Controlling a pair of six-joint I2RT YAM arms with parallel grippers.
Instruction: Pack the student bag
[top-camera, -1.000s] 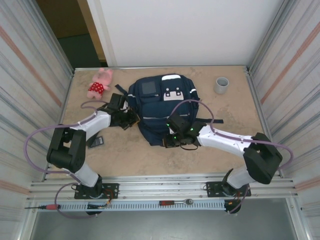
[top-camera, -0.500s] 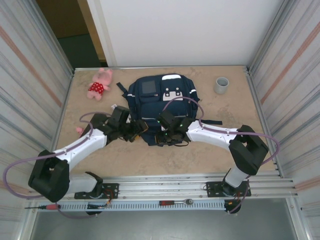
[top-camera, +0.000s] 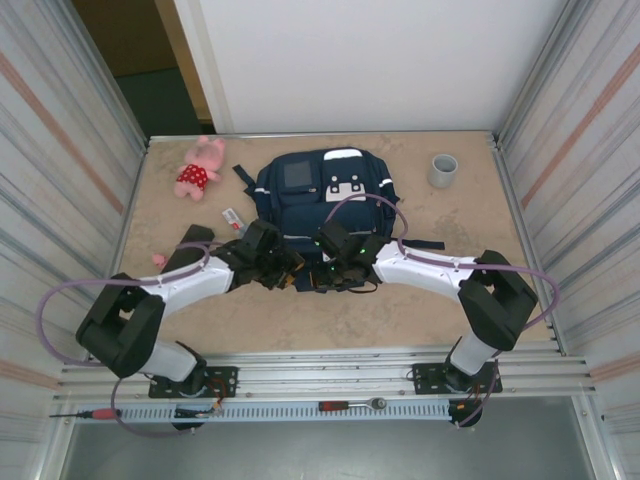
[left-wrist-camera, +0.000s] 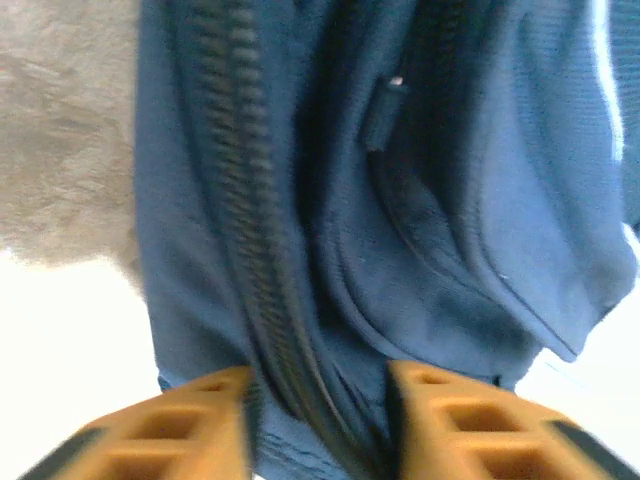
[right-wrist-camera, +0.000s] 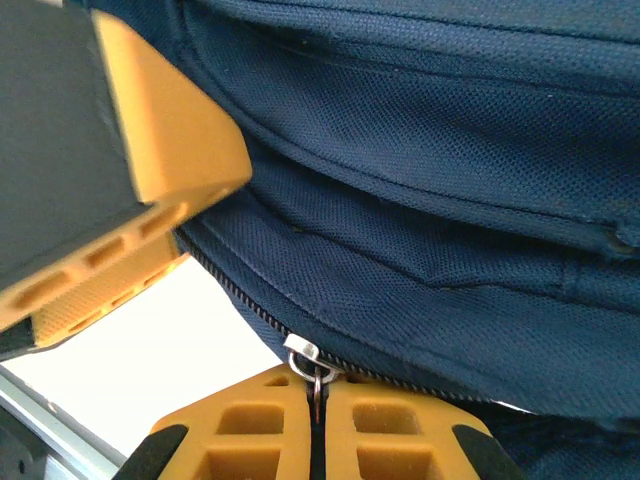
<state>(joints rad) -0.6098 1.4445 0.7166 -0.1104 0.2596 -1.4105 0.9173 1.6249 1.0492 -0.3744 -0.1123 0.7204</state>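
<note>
Up close, right gripper (right-wrist-camera: 318, 400) pinches the student bag's (top-camera: 320, 195) zipper pull (right-wrist-camera: 305, 356); left gripper (left-wrist-camera: 318, 380) straddles the zipper (left-wrist-camera: 240, 200), grip unclear; cup (top-camera: 443, 170) at desk's (top-camera: 300, 322) far-right corner.

We count one student bag (top-camera: 325, 200) on one bench (top-camera: 450, 290). Left of the bag lie one pink plush toy (top-camera: 200, 166), one small white-and-red tube (top-camera: 233, 218) and one small pink bit (top-camera: 158, 261). Right of the bag stands one grey cup (top-camera: 443, 170). At the bag's near edge we count two grippers, the left gripper (top-camera: 290, 272) and the right gripper (top-camera: 322, 275). Nearer than the bag lie two tools: one screwdriver (top-camera: 85, 412) and one ratchet (top-camera: 352, 404).
</note>
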